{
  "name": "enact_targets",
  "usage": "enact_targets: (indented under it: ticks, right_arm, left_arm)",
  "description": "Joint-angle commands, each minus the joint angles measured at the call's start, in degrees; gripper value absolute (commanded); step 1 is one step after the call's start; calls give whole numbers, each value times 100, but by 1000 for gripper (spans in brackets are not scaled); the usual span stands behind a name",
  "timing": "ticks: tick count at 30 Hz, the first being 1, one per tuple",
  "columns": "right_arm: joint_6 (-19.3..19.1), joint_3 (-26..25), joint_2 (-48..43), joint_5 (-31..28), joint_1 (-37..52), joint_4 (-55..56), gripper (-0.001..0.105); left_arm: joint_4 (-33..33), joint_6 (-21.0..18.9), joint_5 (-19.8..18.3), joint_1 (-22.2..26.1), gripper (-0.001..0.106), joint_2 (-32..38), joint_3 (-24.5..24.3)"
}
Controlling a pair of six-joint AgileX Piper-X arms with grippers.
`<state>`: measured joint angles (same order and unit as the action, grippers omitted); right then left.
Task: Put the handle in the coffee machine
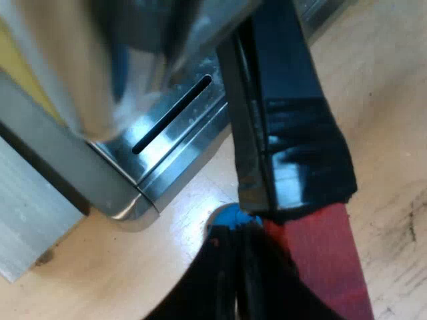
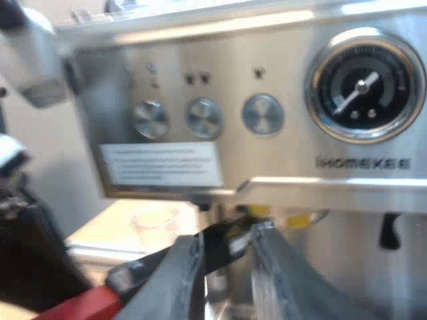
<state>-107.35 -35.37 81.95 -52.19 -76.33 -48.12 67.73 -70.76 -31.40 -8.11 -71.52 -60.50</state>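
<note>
- Handle point(image 1: 293, 133), dark and wrapped in tape, runs past the corner of the drip tray point(image 1: 167, 143) above the wooden table point(image 1: 393, 167). From the right wrist it slants from under the front panel of the espresso machine point(image 2: 267, 60) down to its red end point(image 2: 83, 305).
- The left gripper point(image 1: 237, 230) sits right where the dark tape meets the red. Whether it is clamped on the handle cannot be told.
- The right gripper point(image 2: 227, 250) hangs before the machine's front with its fingers point(image 2: 273, 267) spread. The handle's dark shaft shows through the gap, and the gripper appears to pinch nothing.
- The handle's far end is hidden under the panel, so whether it is seated there is unconfirmed. The step is likely at or near insertion.
- To do it well, the robot should hold the far end level and press it straight up before any turn. It should then swing the handle in a flat arc until it points squarely outward.
- Force should twist, not lever downward, because the long handle multiplies any tilt.
- The right gripper should stay clear of that arc, and so should the measuring glass point(image 2: 157, 223) standing low by the machine's front.
</note>
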Motion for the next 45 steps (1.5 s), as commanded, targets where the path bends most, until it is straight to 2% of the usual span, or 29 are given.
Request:
enact_targets:
  ticks: [1,2,5,9,12,14,17,19,21,24,28,31,35,41,45]
  right_arm:
    - [745,-10,-414,43,-121,922,21]
    - [997,-10,-580,203,-129,1336,21]
    - [1414,-10,-977,907,-127,2335,21]
    - [1668,-10,-1516,1379,-127,3376,21]
    - [1671,-10,-1770,1385,-127,3688,21]
    - [1671,-10,-1819,1385,-127,3729,21]
    - [1671,-10,-2010,1385,-127,3923,21]
    - [1671,-10,-2071,1385,-127,3985,21]
    - [1671,-10,-2498,1385,-117,4637,21]
    - [1671,-10,-2634,1356,-117,4976,21]
    - [1671,-10,-2644,1349,-117,5027,21]
    - [1671,-10,-2644,1349,-117,5027,21]
    - [1671,-10,-2644,1349,-117,5027,21]
    - [1671,-10,-2644,1349,-117,5039,21]
    - [1671,-10,-2644,1359,-117,5039,21]
  left_arm:
    - [-22,43,-629,-442,0,-3,-48]
    - [-22,-169,-629,-557,0,-3,-48]
    - [-22,-319,-587,-717,0,-3,-48]
    - [-65,-430,-308,-925,0,-3,-48]
    - [-205,-774,-275,-1021,0,-3,-48]
    - [-226,-802,-275,-1021,0,-3,-48]
    - [-373,-1392,-189,-1020,0,-3,-48]
    - [-365,-1515,-145,-1020,0,21,-23]
    - [-406,-1567,6,-1020,0,102,79]
    - [-654,-1791,115,-1020,0,342,422]
    - [-862,-1859,157,-999,0,624,878]
    - [-901,-1948,157,-999,0,668,969]
    - [-1037,-1947,157,-999,0,756,987]
    - [-1228,-1947,225,-999,0,1291,987]
    - [-1438,-2207,294,-1025,0,1609,987]
